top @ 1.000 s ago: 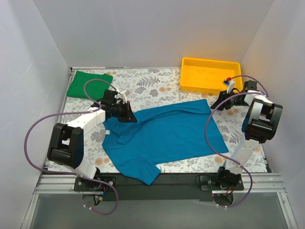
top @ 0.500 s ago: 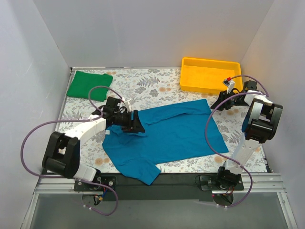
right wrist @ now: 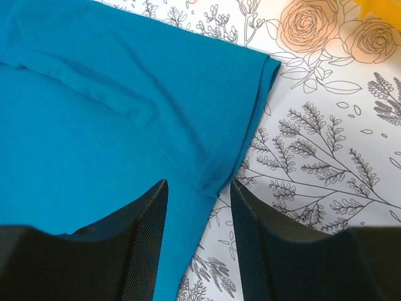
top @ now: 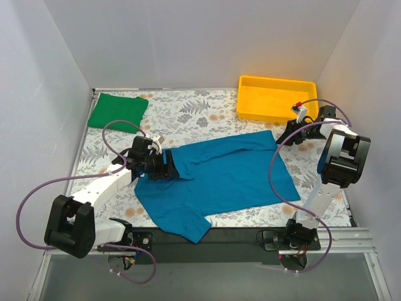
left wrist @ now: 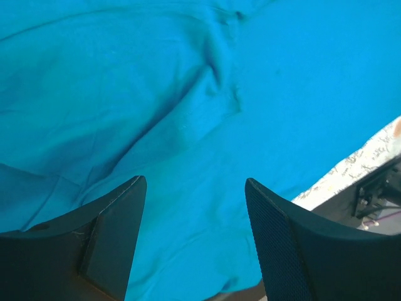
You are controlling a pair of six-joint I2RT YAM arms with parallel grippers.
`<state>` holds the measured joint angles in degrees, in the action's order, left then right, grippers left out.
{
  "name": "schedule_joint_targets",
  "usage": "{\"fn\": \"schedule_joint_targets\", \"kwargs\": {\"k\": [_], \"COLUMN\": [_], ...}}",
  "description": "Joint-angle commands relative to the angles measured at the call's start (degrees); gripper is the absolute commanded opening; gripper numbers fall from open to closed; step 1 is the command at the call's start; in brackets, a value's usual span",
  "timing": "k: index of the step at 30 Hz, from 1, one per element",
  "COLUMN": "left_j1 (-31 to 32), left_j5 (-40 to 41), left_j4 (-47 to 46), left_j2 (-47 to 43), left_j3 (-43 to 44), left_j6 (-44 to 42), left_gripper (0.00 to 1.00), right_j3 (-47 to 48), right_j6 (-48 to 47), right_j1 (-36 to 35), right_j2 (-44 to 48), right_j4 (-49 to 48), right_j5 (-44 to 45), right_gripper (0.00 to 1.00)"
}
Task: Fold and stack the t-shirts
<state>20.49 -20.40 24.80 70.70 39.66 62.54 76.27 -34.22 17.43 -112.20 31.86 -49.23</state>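
Note:
The teal-blue t-shirt (top: 225, 172) lies spread out, lightly wrinkled, in the middle of the floral table. Folded at the back left corner is the bright green t-shirt (top: 117, 111). My left gripper (top: 170, 168) hovers over the teal shirt's left part, open, with only flat teal cloth (left wrist: 188, 94) under the empty gap of the left gripper (left wrist: 195, 182). My right gripper (top: 285, 137) is at the shirt's back right corner. It stands open, the right gripper (right wrist: 199, 182) straddling the hemmed bottom edge of the teal shirt (right wrist: 94, 113), which lies flat below.
A yellow plastic tray (top: 247, 100) stands at the back right, just behind the right gripper. White walls enclose the table on three sides. The floral cloth (right wrist: 326, 144) shows to the right of the shirt; the black front rail (top: 238, 235) runs along the near edge.
The left gripper has gone from shut to open and slid toward the near edge over the teal shirt, its arm swinging lower and left. The right arm has not moved.

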Motion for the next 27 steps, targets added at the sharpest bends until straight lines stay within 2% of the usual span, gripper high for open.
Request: {"fn": "schedule_joint_targets", "kwargs": {"k": [1, 10, 19, 21, 22, 23, 24, 27], "left_j1": [0.4, 2.2, 4.0, 4.5, 5.4, 5.9, 6.6, 8.7], "left_j5": [2.3, 8.1, 8.5, 6.7, 5.0, 1.7, -0.1, -6.2], "left_j4": [-0.5, -1.4, -0.4, 0.3, 0.8, 1.3, 2.3, 2.8], "left_j2": [0.8, 1.5, 11.4, 12.7, 12.9, 12.7, 11.8, 9.6], "left_j3": [1.1, 4.5, 7.3, 7.6, 8.2, 8.6, 8.7, 7.6], "left_j6": [-0.1, -4.4, -7.4, -7.4, -7.2, -7.2, -6.7, -5.0], "left_gripper": [0.63, 0.63, 0.62, 0.57, 0.52, 0.39, 0.35, 0.31], "right_j3": [1.4, 1.5, 1.6, 1.6, 1.6, 1.6, 1.6, 1.7], "right_j6": [0.5, 0.5, 0.2, 0.0, -0.1, -0.1, -0.1, -0.1], "right_j1": [-0.5, -0.5, -0.5, -0.5, -0.5, -0.5, -0.5, -0.4], "right_j2": [-0.1, -0.9, -1.1, -1.1, -1.0, -1.0, -1.0, -1.2], "right_j4": [1.1, 1.5, 1.7, 1.9, 1.9, 1.9, 1.9, 2.0], "right_j5": [0.1, -0.2, -0.4, -0.3, -0.3, -0.3, -0.3, -0.4], "right_gripper": [0.52, 0.52, 0.52, 0.52, 0.52, 0.52, 0.52, 0.52]}}
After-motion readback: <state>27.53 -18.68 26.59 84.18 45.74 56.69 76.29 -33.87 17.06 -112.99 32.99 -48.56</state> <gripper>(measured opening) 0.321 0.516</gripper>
